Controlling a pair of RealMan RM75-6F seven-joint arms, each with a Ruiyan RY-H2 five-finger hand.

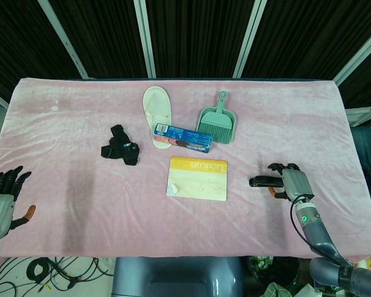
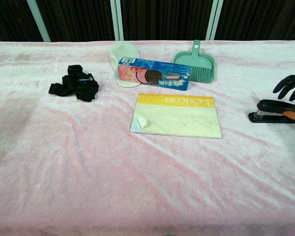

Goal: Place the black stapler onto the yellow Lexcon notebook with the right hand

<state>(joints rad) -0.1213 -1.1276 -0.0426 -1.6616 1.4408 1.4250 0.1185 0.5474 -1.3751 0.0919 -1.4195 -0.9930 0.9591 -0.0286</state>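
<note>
My right hand (image 1: 289, 182) is spread over the black stapler (image 1: 264, 181), holding nothing yet, ready to grab; the yellow notebook (image 1: 198, 178) lies left.

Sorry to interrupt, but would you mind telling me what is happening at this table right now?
The right hand is at the black stapler, fingers spread above it, apparently not gripping it. The stapler lies on the pink cloth, right of the yellow Lexcon notebook. The left hand waits open at the table's near left edge.

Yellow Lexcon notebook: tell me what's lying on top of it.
A small white crumpled scrap sits at the near-left corner of the yellow Lexcon notebook. The cover beneath the scrap is hidden.
</note>
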